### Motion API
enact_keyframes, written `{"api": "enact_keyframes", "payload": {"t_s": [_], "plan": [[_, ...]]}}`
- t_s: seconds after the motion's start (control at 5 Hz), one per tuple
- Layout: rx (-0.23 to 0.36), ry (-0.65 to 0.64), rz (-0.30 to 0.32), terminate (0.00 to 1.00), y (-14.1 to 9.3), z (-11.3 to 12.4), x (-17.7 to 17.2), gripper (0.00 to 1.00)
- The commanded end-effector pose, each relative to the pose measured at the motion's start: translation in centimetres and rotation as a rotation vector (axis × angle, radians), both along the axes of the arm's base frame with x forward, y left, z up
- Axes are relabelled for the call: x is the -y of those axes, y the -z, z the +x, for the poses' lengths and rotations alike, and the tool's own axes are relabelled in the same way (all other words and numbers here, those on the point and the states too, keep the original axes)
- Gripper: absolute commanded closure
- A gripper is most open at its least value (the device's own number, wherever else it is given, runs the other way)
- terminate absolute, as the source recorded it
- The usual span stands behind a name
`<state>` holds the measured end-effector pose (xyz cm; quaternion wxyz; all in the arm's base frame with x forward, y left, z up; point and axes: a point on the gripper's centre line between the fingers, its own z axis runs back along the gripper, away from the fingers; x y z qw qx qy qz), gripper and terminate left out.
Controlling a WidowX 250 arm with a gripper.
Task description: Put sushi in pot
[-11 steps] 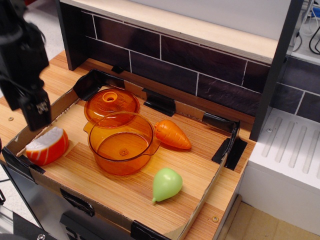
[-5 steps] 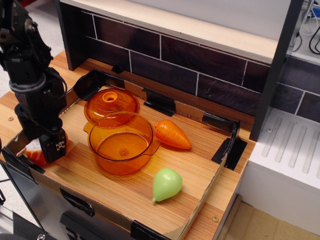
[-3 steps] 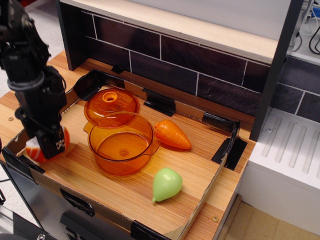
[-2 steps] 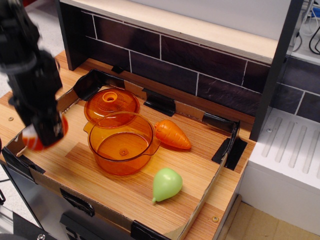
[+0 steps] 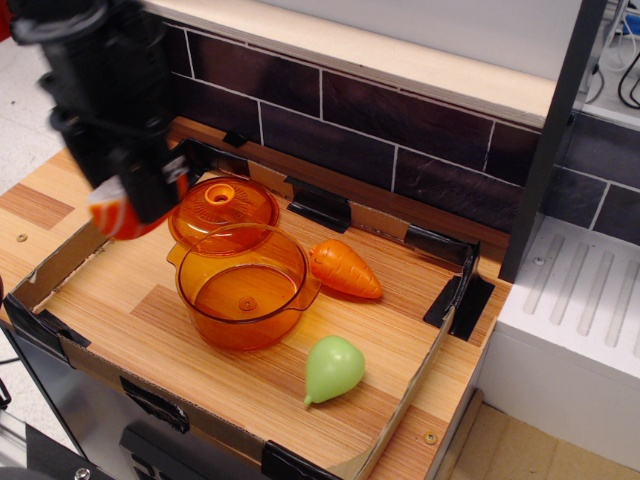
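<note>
While pinched in the gripper [image 5: 135,205], the sushi [image 5: 117,217] hangs left of the pot [image 5: 245,286].

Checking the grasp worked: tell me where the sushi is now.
The sushi is held in the gripper, lifted at the left, just left of the lid.

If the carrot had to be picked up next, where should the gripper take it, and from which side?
Grip the carrot across its thick left end, coming from above. It lies flat on the wooden tray, tapering rightward, and the pot crowds its left tip.
</note>
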<state>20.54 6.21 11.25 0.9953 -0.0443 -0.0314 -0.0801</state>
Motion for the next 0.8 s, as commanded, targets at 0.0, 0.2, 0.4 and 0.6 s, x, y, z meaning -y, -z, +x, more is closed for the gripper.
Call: {"api": "enact_keyframes", "payload": {"t_s": [0.0, 0.2, 0.4, 0.6], "plan": [[-0.071, -0.016, 0.018, 0.00, 1.6, 2.7, 3.3, 1.00], [-0.127, -0.011, 0.032, 0.00, 4.5, 3.3, 3.9, 1.00], [-0.116, -0.003, 0.054, 0.00, 5.9, 3.3, 3.9, 1.00], [-0.128, 0.004, 0.066, 0.00, 7.3, 3.0, 3.8, 1.00]]}}
